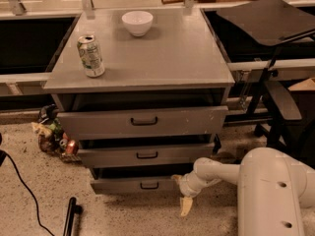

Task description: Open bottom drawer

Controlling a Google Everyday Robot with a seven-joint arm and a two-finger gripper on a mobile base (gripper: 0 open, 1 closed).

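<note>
The bottom drawer [118, 186] sits low in the middle of the frame, the lowest and narrowest of three grey fronts on the cabinet [147, 68], with its black handle [149, 185] at the centre of the panel. It looks shut or close to shut, so I judge the task to be at the approach step, with no pull begun. The gripper [186, 205] hangs just beside the drawer's right end, lower centre-right of the frame, pointing down at the floor [128, 215] rather than at the panel. It is off the handle, and it is open. The arm [221, 171] reaches in from the bulky white body at lower right. The next move, as I read it, calls for swinging the gripper left along the front, turning it to face the panel, hooking or pinching the handle, then pulling straight out toward the bottom of the frame. The handle is small and low, so the aim must be fine. The middle drawer [147, 155] juts just above and could catch the wrist on the way across. On the cabinet top stand a can [91, 55] at the left and a white bowl [137, 22] near the back; a sharp tug could topple the can. A heap of litter [53, 134] lies at the cabinet's left foot, a black cable [22, 183] curls in the lower left, and a black bar [70, 218] lies near it, all clear of the drawer's path. A dark stand [273, 23] fills the upper right.
</note>
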